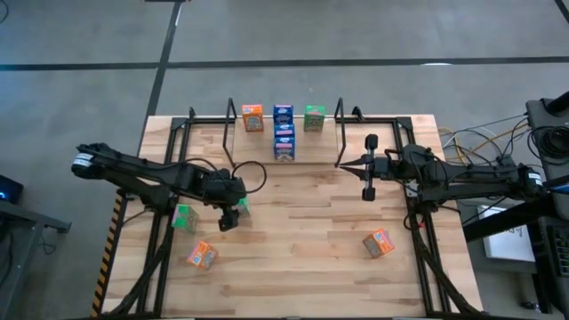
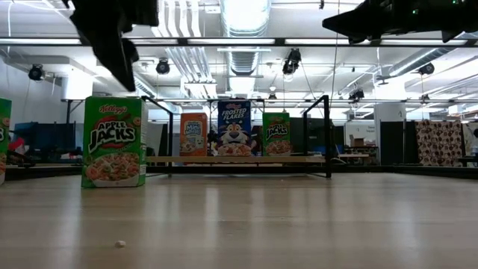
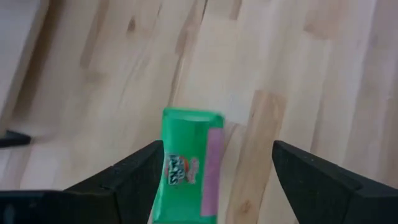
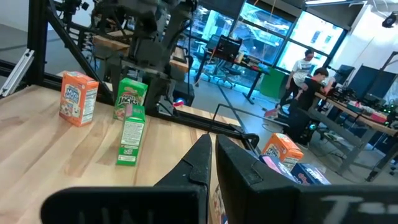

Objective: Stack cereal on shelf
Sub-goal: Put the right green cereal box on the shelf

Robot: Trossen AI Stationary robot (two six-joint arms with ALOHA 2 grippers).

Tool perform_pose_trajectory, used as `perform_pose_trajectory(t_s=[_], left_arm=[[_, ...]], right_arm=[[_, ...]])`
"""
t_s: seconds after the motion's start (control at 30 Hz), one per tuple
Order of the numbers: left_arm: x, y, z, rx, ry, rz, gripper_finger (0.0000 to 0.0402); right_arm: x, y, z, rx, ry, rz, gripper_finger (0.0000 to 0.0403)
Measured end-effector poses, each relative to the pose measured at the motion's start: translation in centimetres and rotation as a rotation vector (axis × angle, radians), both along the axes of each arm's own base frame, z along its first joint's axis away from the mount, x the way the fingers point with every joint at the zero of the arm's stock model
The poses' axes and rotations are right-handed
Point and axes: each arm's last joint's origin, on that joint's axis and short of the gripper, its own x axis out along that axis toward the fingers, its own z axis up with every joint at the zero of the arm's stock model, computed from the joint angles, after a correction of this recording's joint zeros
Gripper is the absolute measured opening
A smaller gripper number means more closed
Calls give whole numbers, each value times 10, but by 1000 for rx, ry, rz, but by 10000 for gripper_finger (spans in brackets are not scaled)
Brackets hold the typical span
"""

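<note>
Nearest box: green Apple Jacks box (image 2: pixel 113 141) stands upright on the table (image 1: pixel 302 222), largest in the low view, at left.
Left gripper (image 1: pixel 229 216): over the left half of the table, directly above that green box; jaws spread wide, holding nothing.
Box relative to jaws: left wrist view looks down on the green box's top, between the two fingers (image 3: pixel 134 177) but nearer one of them; no contact is visible.
Second green box (image 1: pixel 184 218): just left of the left gripper, on the table.
Right gripper (image 1: pixel 342 164): waits beside the shelf's right hoop, fingers pressed together, empty.
Shelf (image 1: pixel 342 133): far edge of the table, centre; carries an orange box (image 1: pixel 252 117), a blue box (image 1: pixel 284 114) and a green box (image 1: pixel 314 117) in a row.
Blue stack (image 1: pixel 284 147): more blue boxes just in front of the shelf's middle; the high view shows them best.
Loose orange boxes: one near left (image 1: pixel 202 256), one near right (image 1: pixel 379 243).
Seen only from the right wrist: people (image 4: pixel 309 74) at desks in the room beyond.
</note>
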Motion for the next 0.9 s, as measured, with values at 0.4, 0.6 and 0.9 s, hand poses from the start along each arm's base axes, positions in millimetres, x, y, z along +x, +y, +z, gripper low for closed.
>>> perform_pose_trajectory(t_s=[0.4, 0.6, 0.9], left_arm=[[-5, 2, 1, 62, 58, -5, 284], [-9, 3, -15, 66, 94, 1, 284], [-8, 3, -24, 63, 83, 5, 268]], right_arm=[[0, 0, 0, 2, 3, 0, 13], [0, 0, -1, 3, 9, -1, 13], [0, 0, -1, 2, 9, -1, 13]])
